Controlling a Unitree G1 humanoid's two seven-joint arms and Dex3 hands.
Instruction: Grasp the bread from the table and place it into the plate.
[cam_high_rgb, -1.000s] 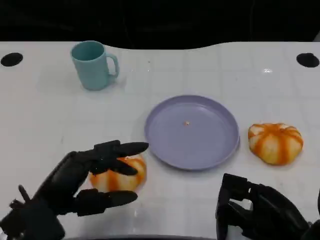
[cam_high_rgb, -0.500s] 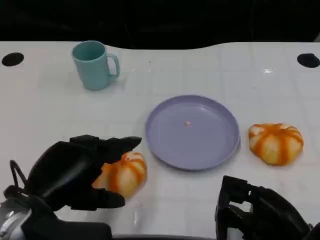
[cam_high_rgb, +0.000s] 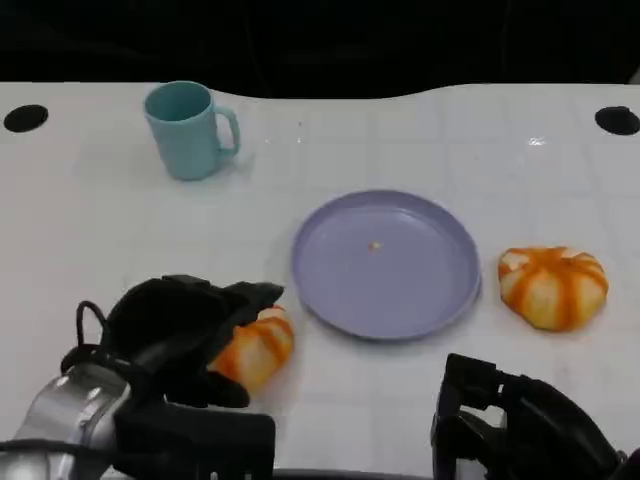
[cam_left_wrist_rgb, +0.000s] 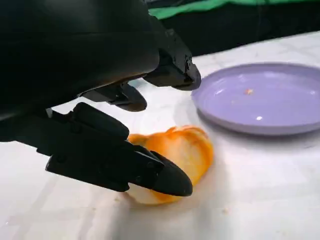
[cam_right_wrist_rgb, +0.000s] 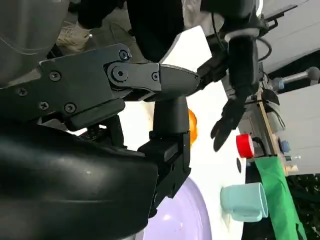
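One orange-striped bread (cam_high_rgb: 255, 347), round, pumpkin-shaped

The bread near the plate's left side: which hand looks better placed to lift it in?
The left hand. Its fingers already wrap the bread, just beside the plate. The right hand rests at the table's near edge, holding nothing.

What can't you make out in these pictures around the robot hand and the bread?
- Head view: the left robot hand covers the near side of the orange-striped round bread roll; contact there is hidden.
- Head view: the right robot hand is cut off by the picture's edge.
- Small speck on the round lilac plastic plate: too small to identify.
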